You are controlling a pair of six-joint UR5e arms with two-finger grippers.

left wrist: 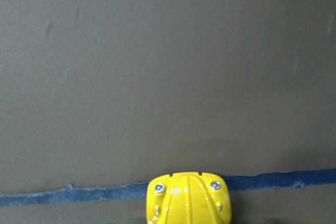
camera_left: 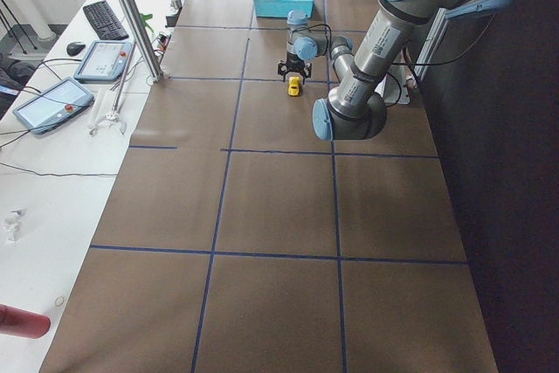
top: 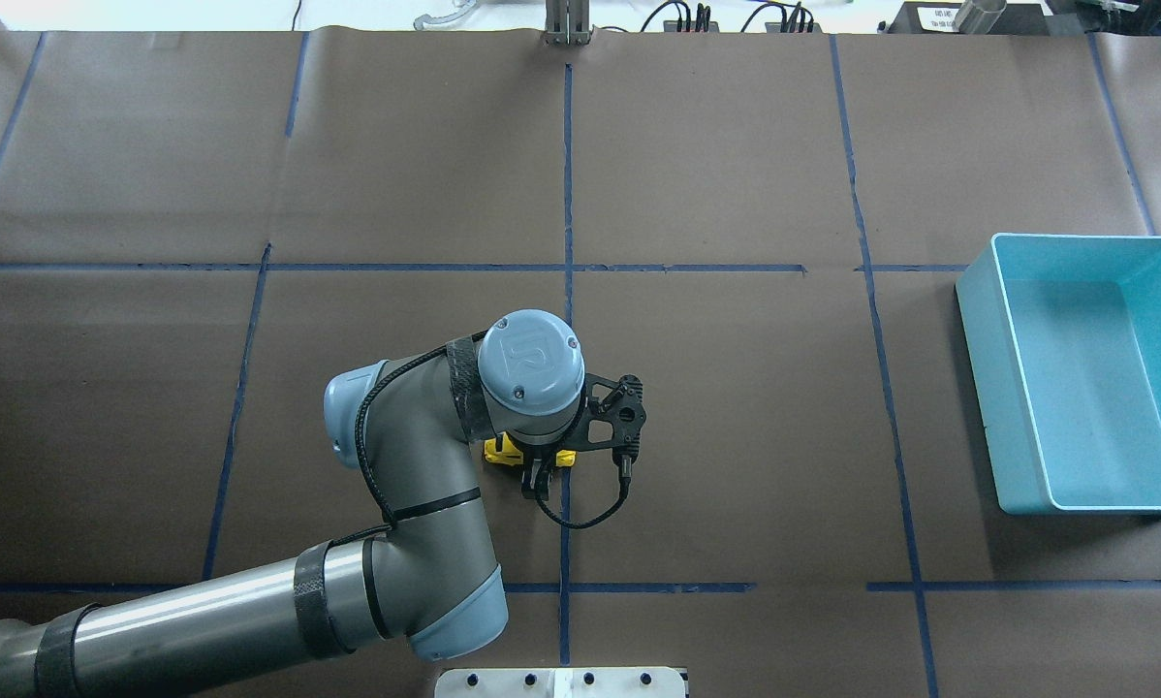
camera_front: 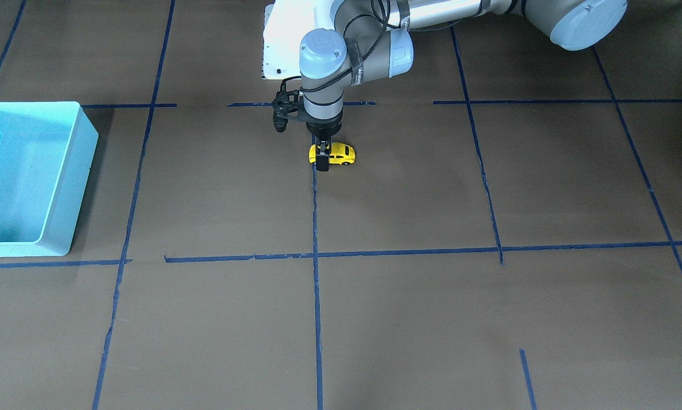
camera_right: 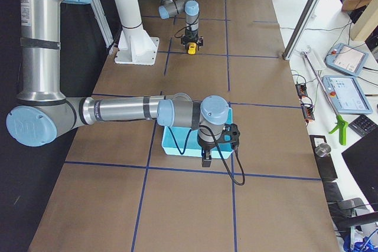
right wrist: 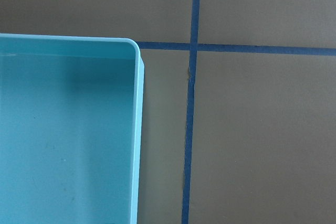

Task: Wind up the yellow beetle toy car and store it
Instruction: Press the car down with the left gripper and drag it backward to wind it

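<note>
The yellow beetle toy car (camera_front: 341, 154) stands on its wheels on the brown table, across a blue tape line. My left gripper (camera_front: 322, 156) points straight down and is open around the car near one end, a dark finger (camera_front: 322, 163) against its side. From overhead the wrist hides most of the car (top: 501, 451). The left wrist view shows only the car's rounded end (left wrist: 189, 200) at the bottom edge. My right gripper (camera_right: 206, 160) hangs by the light-blue bin's (camera_right: 177, 143) outer edge; I cannot tell if it is open or shut.
The light-blue bin (top: 978, 388) sits far off toward the robot's right side and holds nothing visible. Its corner fills the left part of the right wrist view (right wrist: 137, 129). Blue tape lines grid the brown table (camera_front: 409, 319). A white base plate (top: 561, 679) lies at the near edge.
</note>
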